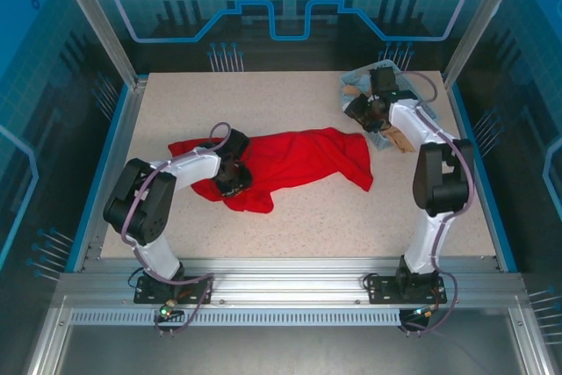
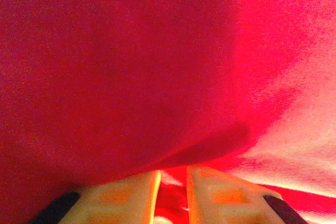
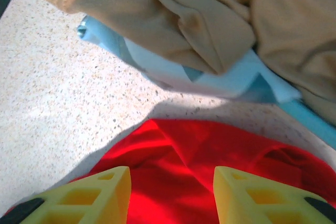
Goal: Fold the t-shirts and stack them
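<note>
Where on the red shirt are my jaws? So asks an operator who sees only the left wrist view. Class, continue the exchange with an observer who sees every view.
Observer: The left jaws are on the left part of the red shirt, which lies crumpled across the middle of the table.
Operator: Where are the right jaws?
Observer: Open, over the shirt's far right corner.
Operator: Any other shirts?
Observer: A tan shirt is draped over a pale blue basket in the table's far right corner.
</note>
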